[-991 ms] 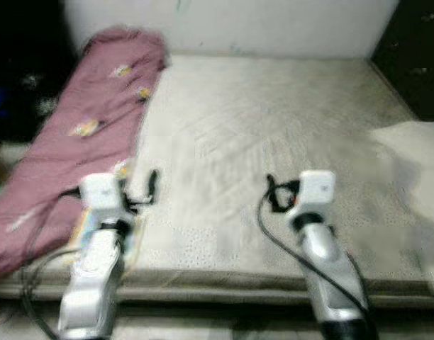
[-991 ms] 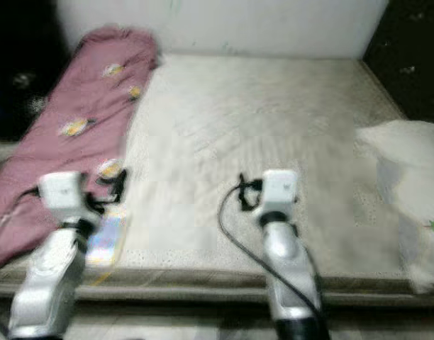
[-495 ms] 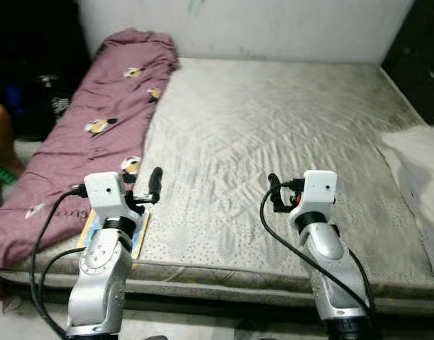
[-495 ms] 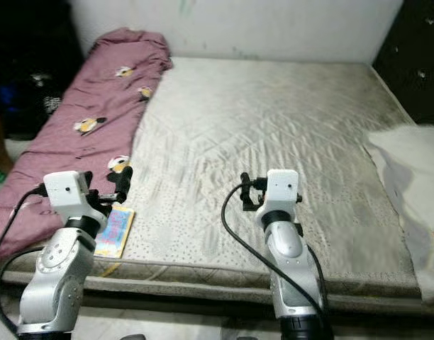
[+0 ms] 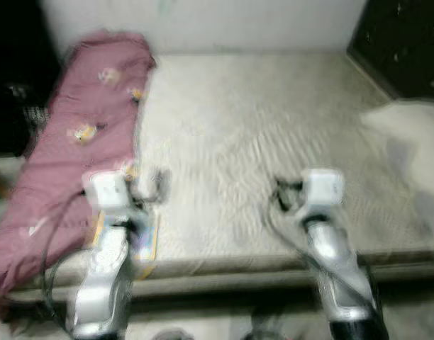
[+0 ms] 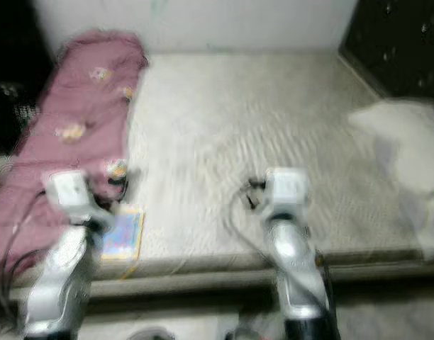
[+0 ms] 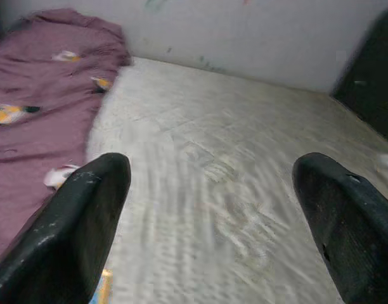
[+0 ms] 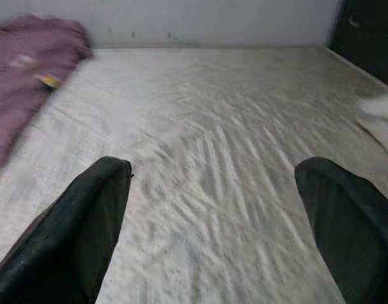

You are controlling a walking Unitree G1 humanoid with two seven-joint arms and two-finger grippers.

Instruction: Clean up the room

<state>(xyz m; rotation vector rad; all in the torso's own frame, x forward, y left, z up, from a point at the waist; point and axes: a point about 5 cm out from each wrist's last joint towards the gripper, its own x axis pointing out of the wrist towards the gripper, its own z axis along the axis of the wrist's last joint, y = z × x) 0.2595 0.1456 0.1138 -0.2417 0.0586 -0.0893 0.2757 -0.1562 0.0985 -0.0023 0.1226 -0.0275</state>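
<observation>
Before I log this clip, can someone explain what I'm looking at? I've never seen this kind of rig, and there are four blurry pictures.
This is a walking humanoid robot with two silver arms. The two wide pictures come from its head camera, looking down at a bare grey quilted mattress. A maroon patterned blanket lies along its left side, a colourful flat book near the front edge, and a white cloth at the right. The other two pictures look along each wrist: the left pincer and right pincer are both open, holding nothing.

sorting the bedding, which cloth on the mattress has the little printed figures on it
The maroon blanket along the robot's left edge of the mattress; the white cloth at the right edge looks plain.
</observation>
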